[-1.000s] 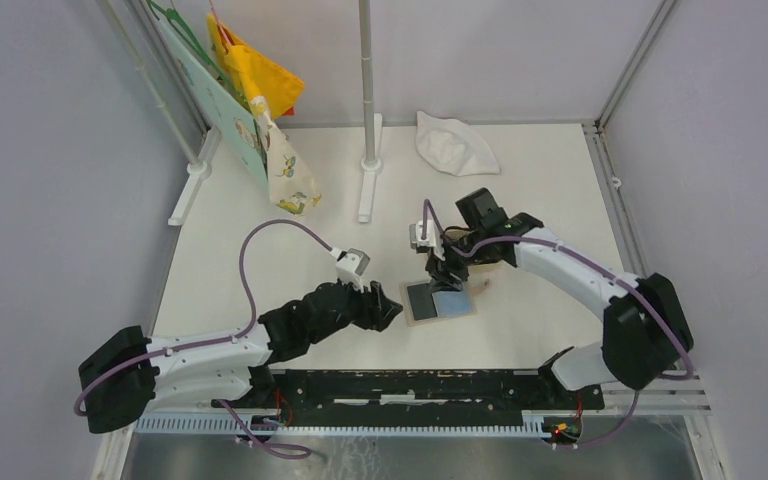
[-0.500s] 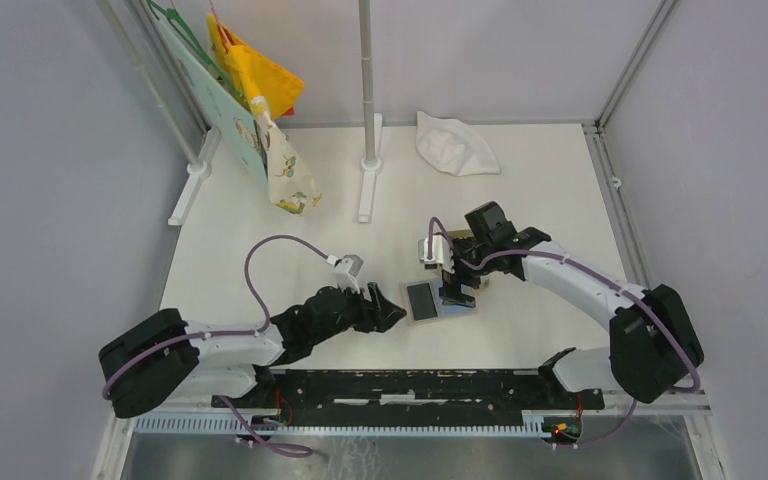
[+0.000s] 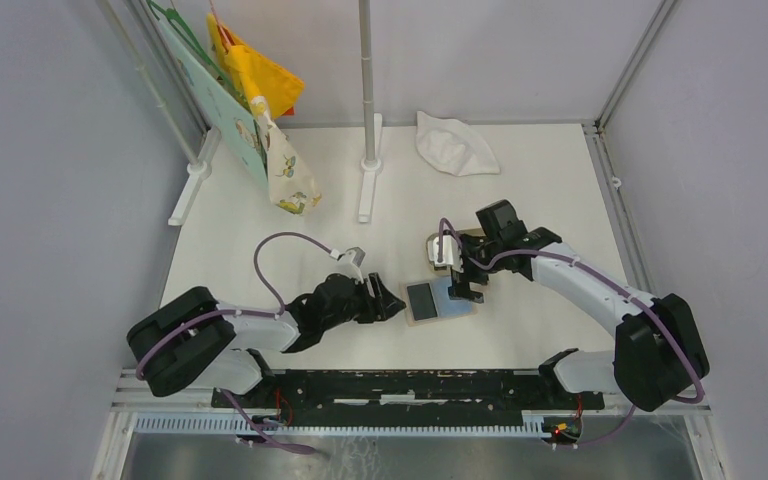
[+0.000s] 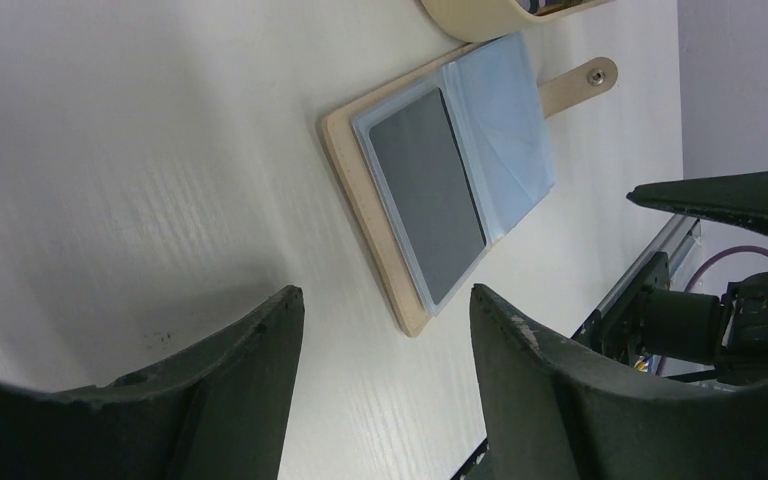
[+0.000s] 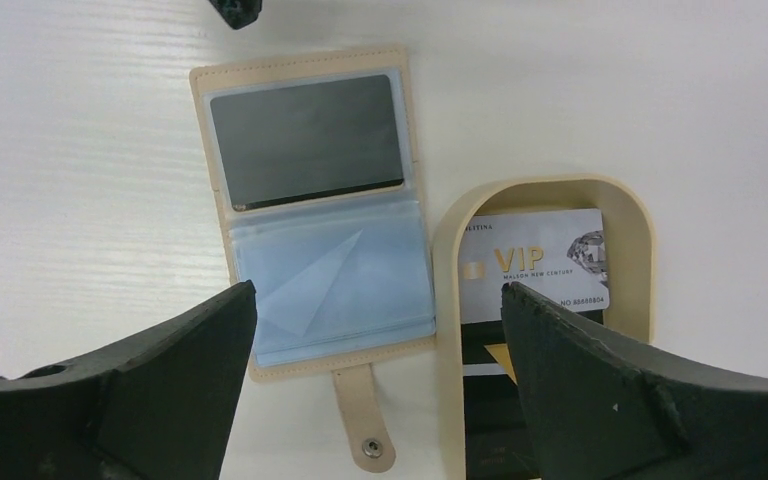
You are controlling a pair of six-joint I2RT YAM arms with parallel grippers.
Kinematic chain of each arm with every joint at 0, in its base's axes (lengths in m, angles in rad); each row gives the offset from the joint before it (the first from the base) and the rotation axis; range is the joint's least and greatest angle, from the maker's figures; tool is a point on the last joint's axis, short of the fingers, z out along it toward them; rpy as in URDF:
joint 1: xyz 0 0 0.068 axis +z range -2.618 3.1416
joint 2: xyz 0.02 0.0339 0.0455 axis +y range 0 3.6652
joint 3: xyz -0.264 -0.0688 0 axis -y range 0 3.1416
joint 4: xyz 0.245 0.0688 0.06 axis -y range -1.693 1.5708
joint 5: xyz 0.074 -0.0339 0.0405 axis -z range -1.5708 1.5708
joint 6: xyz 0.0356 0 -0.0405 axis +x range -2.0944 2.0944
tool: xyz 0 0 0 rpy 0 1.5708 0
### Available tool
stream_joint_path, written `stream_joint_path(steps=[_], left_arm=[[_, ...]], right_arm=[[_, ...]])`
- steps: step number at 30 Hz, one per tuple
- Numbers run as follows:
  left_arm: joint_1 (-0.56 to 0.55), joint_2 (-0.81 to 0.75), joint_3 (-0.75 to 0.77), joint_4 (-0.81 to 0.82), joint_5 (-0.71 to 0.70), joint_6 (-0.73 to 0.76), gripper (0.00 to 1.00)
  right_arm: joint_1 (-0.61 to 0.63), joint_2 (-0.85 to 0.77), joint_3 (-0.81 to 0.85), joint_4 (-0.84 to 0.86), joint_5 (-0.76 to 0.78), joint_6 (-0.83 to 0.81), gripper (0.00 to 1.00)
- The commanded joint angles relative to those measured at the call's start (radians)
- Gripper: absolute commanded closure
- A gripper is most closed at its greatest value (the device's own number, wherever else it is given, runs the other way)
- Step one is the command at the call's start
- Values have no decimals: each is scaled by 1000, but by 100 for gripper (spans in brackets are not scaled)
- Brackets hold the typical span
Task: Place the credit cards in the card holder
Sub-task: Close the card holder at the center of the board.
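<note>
Left arm [image 3: 260,325] stretches low across the tabletop [image 3: 520,180], left fingers [image 4: 230,380] parted and empty, tips just short of the open card holder [image 5: 320,200]. Right arm [image 3: 580,285] bends wrist-down over holder and tan tray [image 5: 545,185], right fingers [image 5: 160,390] spread wide, empty. Black card [image 5: 305,140] sits pocketed; grey-white card [image 5: 535,265] lies in tray.

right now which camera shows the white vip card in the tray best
The right wrist view: the white VIP card lies in the tan tray, print readable. The left wrist view catches only the tray's rim; in the top view the right arm hides the card.
</note>
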Motion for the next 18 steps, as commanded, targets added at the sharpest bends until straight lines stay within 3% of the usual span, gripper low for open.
stream_joint_path(steps=[1,3,4,6,9,12,18], left_arm=[[30,48,32,97,71,-41,33],[41,72,32,121,100,-48,33],[45,88,32,133,111,-52,33],[50,111,32,150,132,-58,32],[53,140,36,163,138,-62,32],[54,160,40,159,133,-62,31],[53,179,76,45,79,-35,30]], right_arm=[[-2,-14,-22,-25,40,-109,6],[-1,-18,-33,-38,52,-154,14],[-1,-21,-38,-36,61,-164,22],[-1,-18,-38,-42,79,-174,49],[-1,-15,-40,-44,114,-188,69],[-1,-21,-70,-35,196,-218,78],[1,27,-109,-9,350,-232,84]])
